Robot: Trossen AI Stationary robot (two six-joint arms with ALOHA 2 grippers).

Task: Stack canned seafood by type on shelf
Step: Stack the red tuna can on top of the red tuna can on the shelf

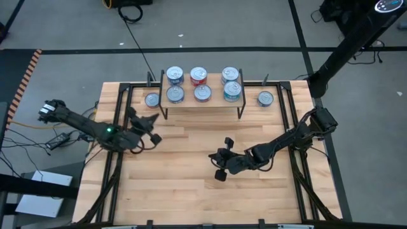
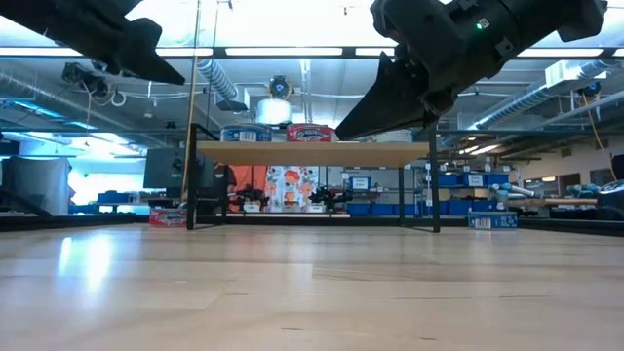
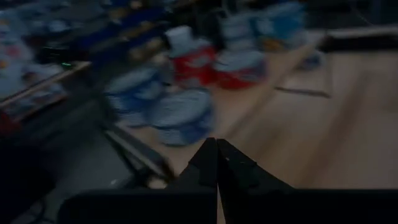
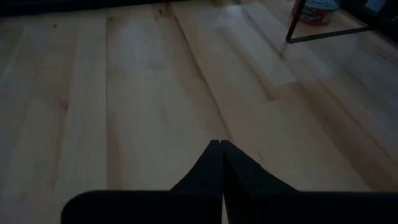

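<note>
The shelf (image 1: pixel 203 105), a light wood plank on thin black legs, stands at the table's far middle, also seen in the low view (image 2: pixel 312 153). Several tins rest on its top: blue (image 1: pixel 174 94), red (image 1: pixel 202 93) and teal (image 1: pixel 232 91), each with another behind it. One tin (image 1: pixel 152 100) sits on the table left of the shelf, another (image 1: pixel 265 98) on its right. My left gripper (image 1: pixel 151 127) (image 3: pixel 216 149) hovers shut, near the shelf's left front leg. My right gripper (image 1: pixel 221 163) (image 4: pixel 221 146) is shut over the bare table middle.
Black rails run along the table's left (image 1: pixel 117 127) and right (image 1: pixel 294 127) sides. The slatted tabletop (image 1: pixel 191 191) spreads between them. In the right wrist view a shelf leg (image 4: pixel 292 25) and a red tin (image 4: pixel 317 11) show far off.
</note>
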